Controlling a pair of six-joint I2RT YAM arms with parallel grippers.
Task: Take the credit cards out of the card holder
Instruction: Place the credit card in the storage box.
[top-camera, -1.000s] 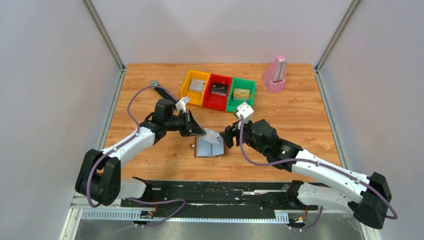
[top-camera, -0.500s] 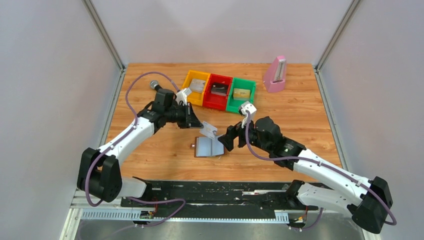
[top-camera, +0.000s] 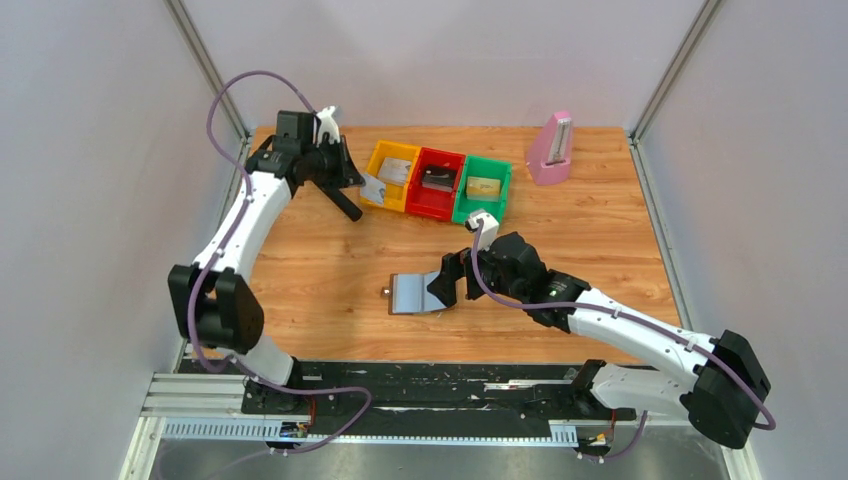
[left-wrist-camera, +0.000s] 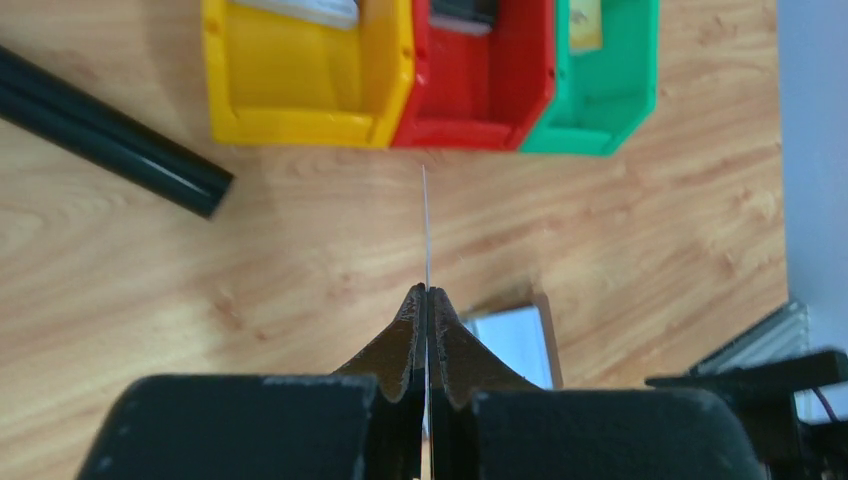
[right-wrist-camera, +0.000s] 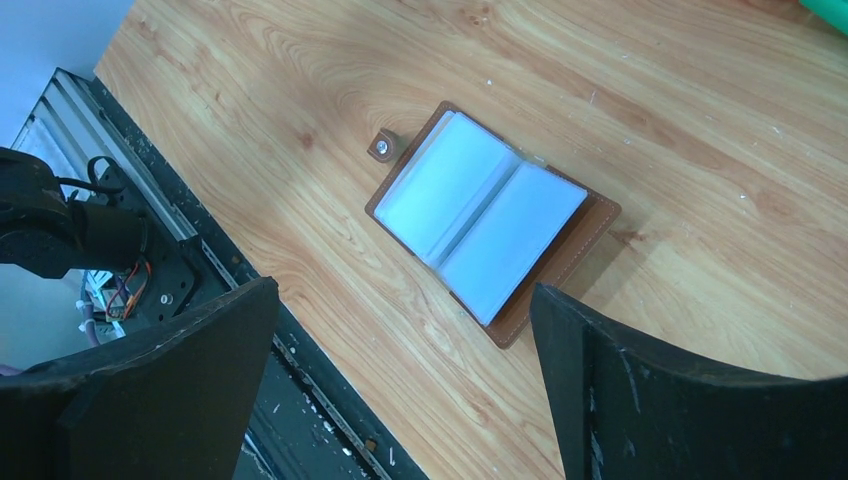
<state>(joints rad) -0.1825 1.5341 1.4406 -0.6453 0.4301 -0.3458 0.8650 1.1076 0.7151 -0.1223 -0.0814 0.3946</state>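
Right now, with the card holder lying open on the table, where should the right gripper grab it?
Probably its brown rim at the outer edge of one panel, coming in low from that side: the card holder lies open and flat on the table, so only the edges give the jaws something to pinch.

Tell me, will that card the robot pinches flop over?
Probably not: the card sticks straight out of the left gripper without drooping, so it seems stiff. Seen edge-on it is very thin, so likely light.
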